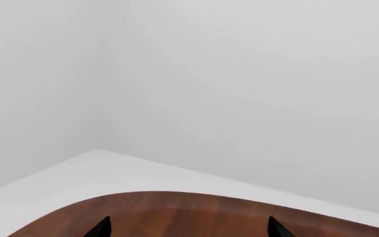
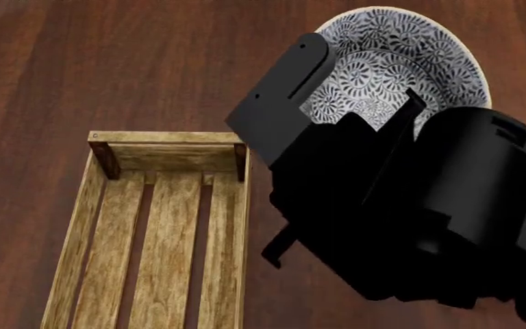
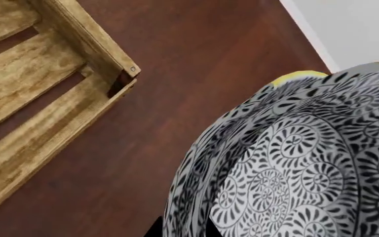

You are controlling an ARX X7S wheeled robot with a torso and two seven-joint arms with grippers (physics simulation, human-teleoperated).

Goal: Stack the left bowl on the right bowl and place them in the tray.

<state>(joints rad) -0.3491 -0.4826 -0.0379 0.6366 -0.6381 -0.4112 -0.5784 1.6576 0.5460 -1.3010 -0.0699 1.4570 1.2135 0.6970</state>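
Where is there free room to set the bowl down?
The tray is bare between its plank sides. Bare tabletop lies beyond its far end. Beside its right wall is crowded: the right gripper and patterned bowl.

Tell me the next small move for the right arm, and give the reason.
Probably carry the patterned bowl sideways toward the wooden tray. The right gripper sits at the bowl's rim, seemingly gripping it, a yellow edge peeks from beneath like a nested second bowl, and the tray holds nothing in view.

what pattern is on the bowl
Black-and-white swirl floral pattern on the bowl; clearest in the right wrist view.
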